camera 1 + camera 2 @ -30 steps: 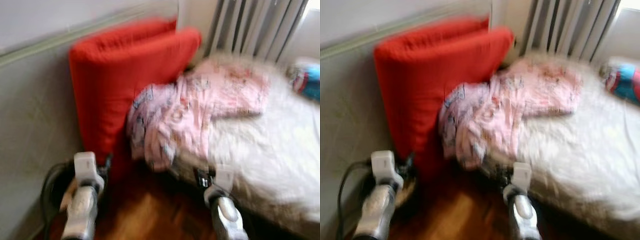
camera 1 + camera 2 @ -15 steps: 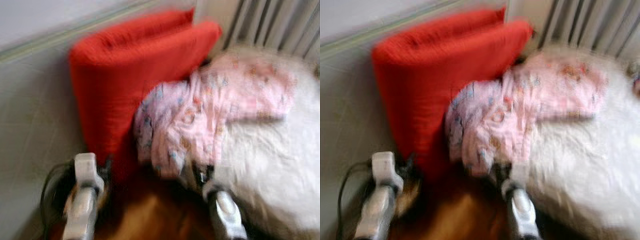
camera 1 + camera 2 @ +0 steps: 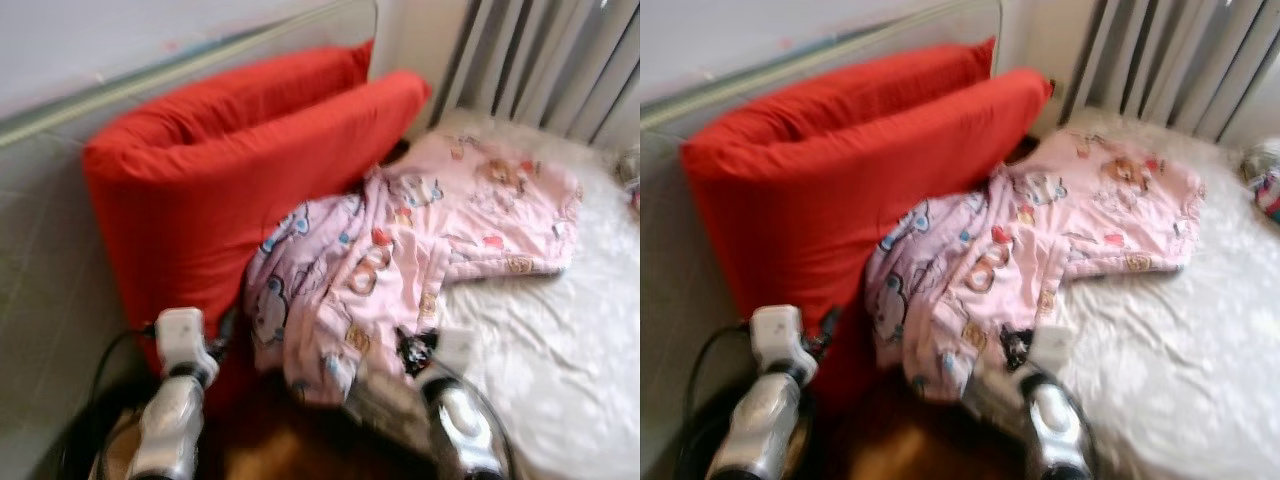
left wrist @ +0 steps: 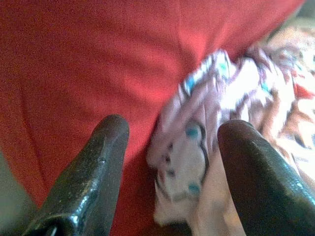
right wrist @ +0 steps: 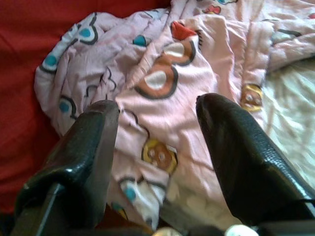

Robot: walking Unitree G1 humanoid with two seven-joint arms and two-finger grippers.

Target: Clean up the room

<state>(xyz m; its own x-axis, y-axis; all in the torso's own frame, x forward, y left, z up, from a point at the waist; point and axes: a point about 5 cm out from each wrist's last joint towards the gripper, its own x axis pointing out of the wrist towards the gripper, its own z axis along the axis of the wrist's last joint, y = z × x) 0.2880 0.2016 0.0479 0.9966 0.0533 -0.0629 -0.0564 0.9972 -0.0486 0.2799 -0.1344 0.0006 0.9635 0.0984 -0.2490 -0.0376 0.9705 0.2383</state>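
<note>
Right hand (image 5: 157, 110) hovers spread just above the pink garment (image 5: 197, 73).

Matt red cloth cushions (image 3: 250, 190), soft printed pink blanket (image 3: 420, 240), crumpled white sheet (image 3: 560, 350)

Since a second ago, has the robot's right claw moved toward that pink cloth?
Yes. The right gripper now reaches the pink cloth's hanging edge; earlier it sat lower, short of it.
</note>
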